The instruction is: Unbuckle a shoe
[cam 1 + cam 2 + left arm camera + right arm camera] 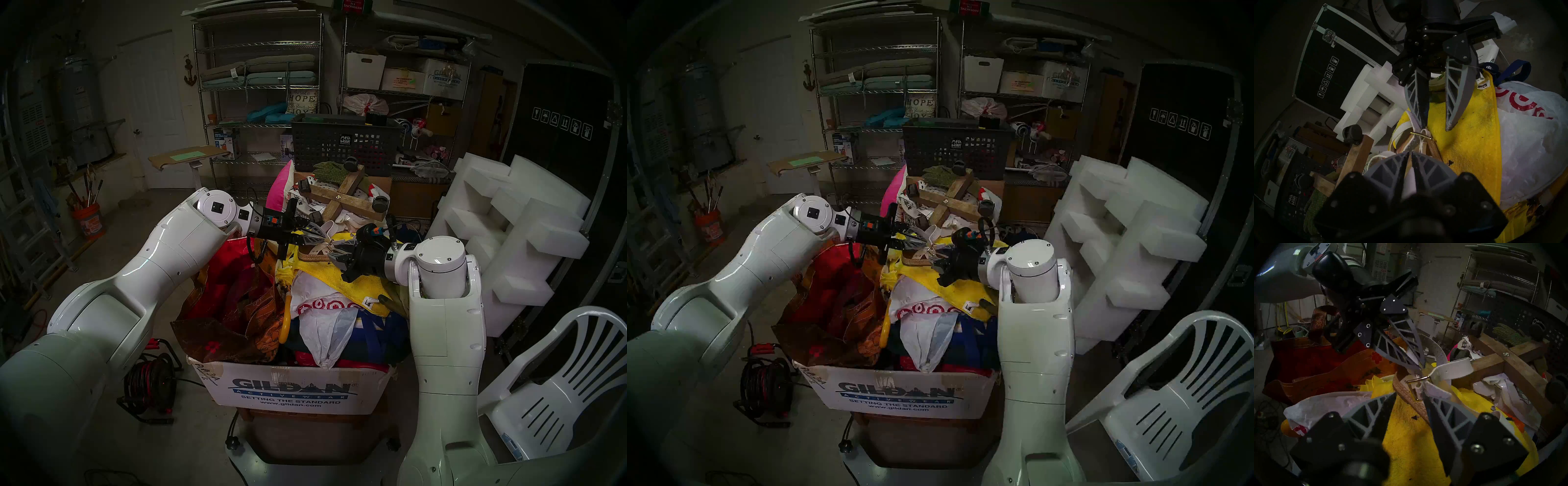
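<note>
Cream-white strap (1454, 369) is still sitting threaded through the brass buckle (1418, 379) of the shoe (317, 255) lying on the yellow towel (1466, 135), so you are only mid-unbuckling, with your left gripper (1410, 153) pinching the strap and your right gripper (1409, 400) gaping beside the buckle.

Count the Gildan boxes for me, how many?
2: one Gildan box in front, stuffed with bags; a second Gildan box on the right wire shelf at the back. More may be hidden.

Sandal (317, 253) lies on towel (359, 288) atop the filled box (291, 390). Basket (342, 146) behind; chair (556, 390) right; cord reel (149, 383) left.
</note>
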